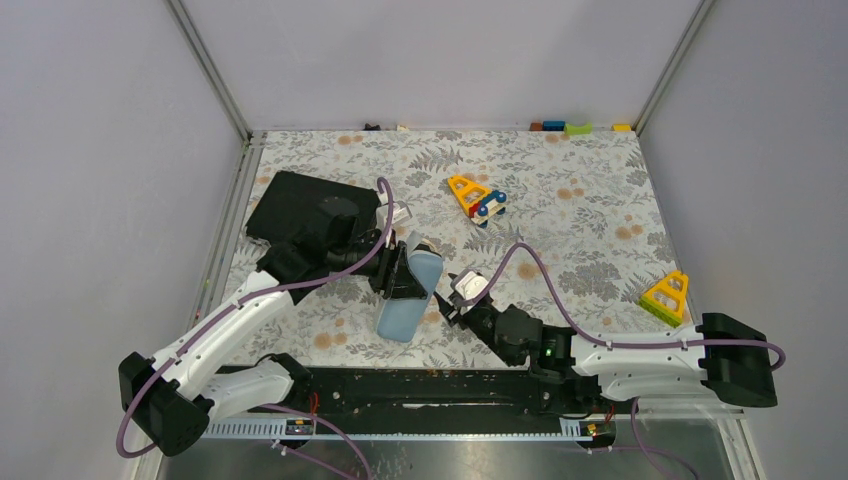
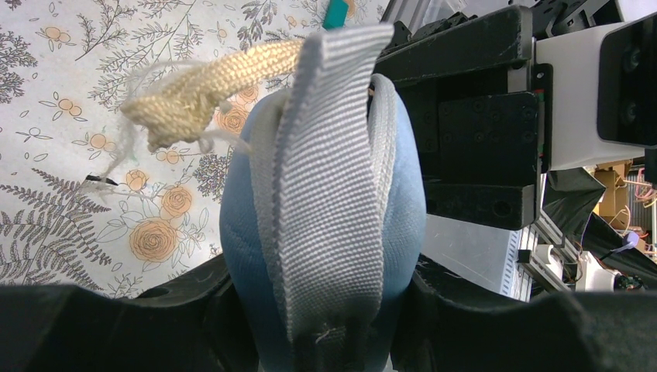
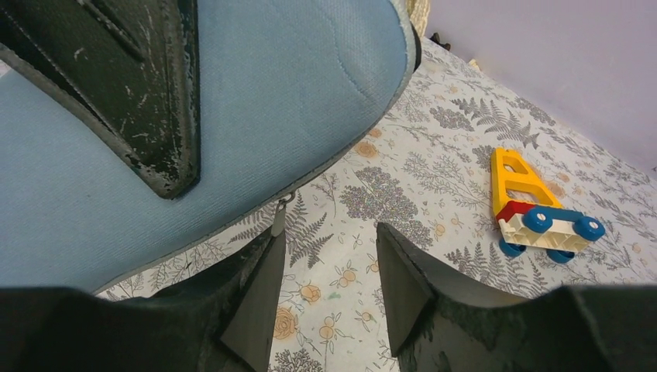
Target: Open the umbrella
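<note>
Floral table [image 1: 600,200], mid-frame: left gripper [image 1: 402,275] is clamping blue pouch [image 1: 403,318]; right gripper [image 3: 329,232] is hovering part-open, zip pull [image 3: 279,217] beside one fingertip.

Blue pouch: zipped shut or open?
Looks shut. In the right wrist view the blue pouch shows an unbroken edge, nothing inside showing, its zip pull hanging down. The rest of the zip is hidden.

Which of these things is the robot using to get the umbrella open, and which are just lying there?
For the job: blue zip pouch, gripped by the left gripper; its zipper pull, beside the open right gripper.

Just lying about: flat black case; yellow toy with blue wheels; yellow triangle toy; small blocks at the far edge.
</note>
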`<state>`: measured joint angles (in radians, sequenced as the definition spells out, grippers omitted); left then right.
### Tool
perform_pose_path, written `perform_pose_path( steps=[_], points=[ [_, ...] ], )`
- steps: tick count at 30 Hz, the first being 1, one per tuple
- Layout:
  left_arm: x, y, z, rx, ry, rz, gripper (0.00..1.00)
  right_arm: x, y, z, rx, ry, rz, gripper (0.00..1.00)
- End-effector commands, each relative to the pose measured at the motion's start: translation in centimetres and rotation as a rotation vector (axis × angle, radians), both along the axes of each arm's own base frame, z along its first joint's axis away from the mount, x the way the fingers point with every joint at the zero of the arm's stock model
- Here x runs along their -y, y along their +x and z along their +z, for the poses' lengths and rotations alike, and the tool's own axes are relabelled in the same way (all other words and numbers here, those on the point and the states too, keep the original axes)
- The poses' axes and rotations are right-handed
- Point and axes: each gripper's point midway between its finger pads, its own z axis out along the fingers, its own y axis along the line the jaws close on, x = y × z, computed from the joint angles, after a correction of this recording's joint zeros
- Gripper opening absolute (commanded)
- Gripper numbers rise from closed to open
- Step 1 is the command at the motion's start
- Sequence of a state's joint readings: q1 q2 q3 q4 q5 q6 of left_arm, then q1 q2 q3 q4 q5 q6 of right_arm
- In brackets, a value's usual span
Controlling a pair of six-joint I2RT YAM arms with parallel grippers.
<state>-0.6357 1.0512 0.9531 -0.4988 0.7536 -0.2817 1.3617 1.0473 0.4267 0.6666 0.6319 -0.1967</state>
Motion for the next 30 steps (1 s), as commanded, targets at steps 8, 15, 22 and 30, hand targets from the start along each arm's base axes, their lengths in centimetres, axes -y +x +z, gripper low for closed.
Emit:
perform_pose_path(
  steps=[8, 15, 22, 30],
  points=[
    [1.0, 0.5, 3.1, 0.074, -0.096, -0.031, 0.00, -1.4, -0.3, 2.3, 0.059, 0.063, 0.026, 0.53],
    [1.0, 0.5, 3.2, 0.072, -0.098, -0.034, 0.00, -1.7, 0.0, 2.5, 0.093, 0.060, 0.015, 0.47],
    [1.0, 0.4, 3.2, 0.073, -0.098, -0.037, 0.00, -1.8, 0.1, 2.6, 0.117, 0.044, 0.014, 0.30],
    [1.0, 0.4, 3.0, 0.071, -0.095, -0.036, 0.00, -1.9, -0.5, 2.4, 0.126, 0.022, 0.058, 0.00]
  ],
)
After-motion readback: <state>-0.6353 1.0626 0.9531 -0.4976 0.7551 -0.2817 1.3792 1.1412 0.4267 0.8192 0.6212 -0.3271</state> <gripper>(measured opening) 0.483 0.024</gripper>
